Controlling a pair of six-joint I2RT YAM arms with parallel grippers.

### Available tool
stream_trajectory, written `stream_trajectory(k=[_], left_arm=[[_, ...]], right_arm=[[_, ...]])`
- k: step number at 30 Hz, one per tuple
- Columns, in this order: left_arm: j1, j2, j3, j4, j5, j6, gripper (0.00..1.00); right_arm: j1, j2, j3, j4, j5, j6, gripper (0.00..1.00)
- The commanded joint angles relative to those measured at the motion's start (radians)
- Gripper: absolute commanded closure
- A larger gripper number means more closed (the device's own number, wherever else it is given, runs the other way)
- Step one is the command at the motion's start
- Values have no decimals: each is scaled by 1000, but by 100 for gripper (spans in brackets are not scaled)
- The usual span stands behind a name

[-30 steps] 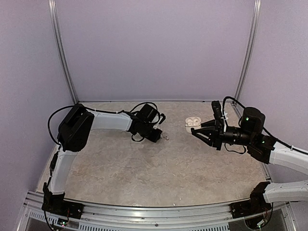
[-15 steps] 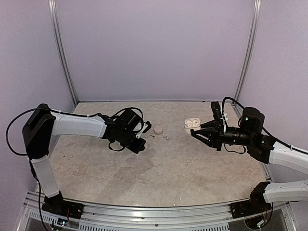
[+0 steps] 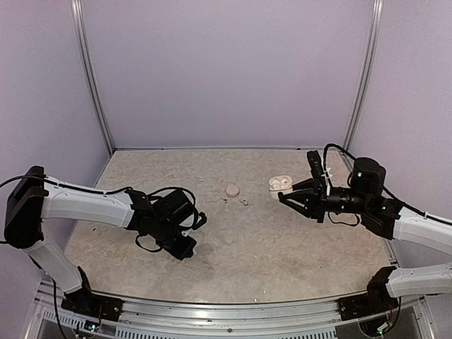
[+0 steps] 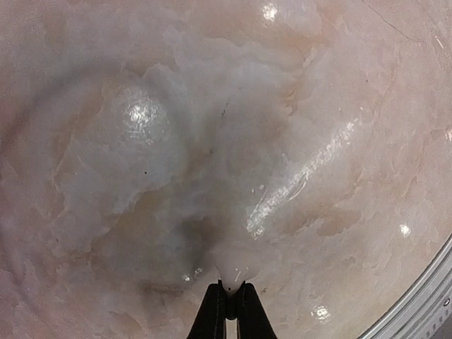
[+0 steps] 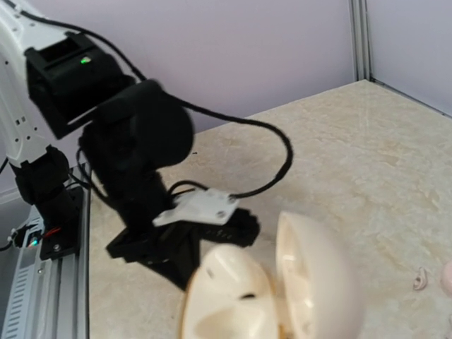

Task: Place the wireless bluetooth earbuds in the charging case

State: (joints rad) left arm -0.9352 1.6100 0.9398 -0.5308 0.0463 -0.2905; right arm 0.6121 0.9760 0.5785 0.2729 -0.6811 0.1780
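My left gripper [image 4: 232,286] is shut on a tiny white earbud [image 4: 236,267] and holds it just above the marbled table. In the top view this gripper [image 3: 186,248] is at the near left. The white charging case [image 3: 280,183] is open, its wells facing up, at the tips of my right gripper [image 3: 288,195]. In the right wrist view the case [image 5: 229,296] fills the bottom middle with its lid [image 5: 314,282] raised, and the fingers are hidden. A second earbud [image 3: 244,202] lies on the table between the arms and also shows in the right wrist view [image 5: 420,279].
A round flat whitish puck [image 3: 231,189] lies mid-table, with a tiny white bit [image 3: 224,199] beside it. The left arm [image 5: 134,176] looms in the right wrist view. The metal front rail [image 4: 424,296] runs close to the left gripper.
My left arm has swung back towards the near left with the earbud, uncovering the puck and the second earbud. My right gripper with the case has shifted slightly left.
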Motion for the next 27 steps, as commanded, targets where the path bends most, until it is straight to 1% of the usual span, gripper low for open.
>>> stream_trajectory(k=[1,5,7,11,16,22,27], left_arm=[[-34,-28,-57,-12,16,-76,98],[-58,-21,-88,2,16,-93,96],[-64,-13,-89,5,18,-93,91],[-68,7,-69,-17,-3,-93,77],[-78,24,15,-112,-65,-73,69],[-86,73,89,-190,-75,-49,63],[-86,93,118,-215,-68,-37,62]], right_arm=[[-8,3,29,-1,-23,8,100],[-8,-3,32,-9,-20,4,100],[-8,-5,33,-13,-19,4,100],[-8,-9,35,-23,-17,-2,100],[-9,-6,40,-33,-17,-13,100],[-8,-5,36,-27,-19,-11,100],[-8,-7,32,-33,-17,-15,100]])
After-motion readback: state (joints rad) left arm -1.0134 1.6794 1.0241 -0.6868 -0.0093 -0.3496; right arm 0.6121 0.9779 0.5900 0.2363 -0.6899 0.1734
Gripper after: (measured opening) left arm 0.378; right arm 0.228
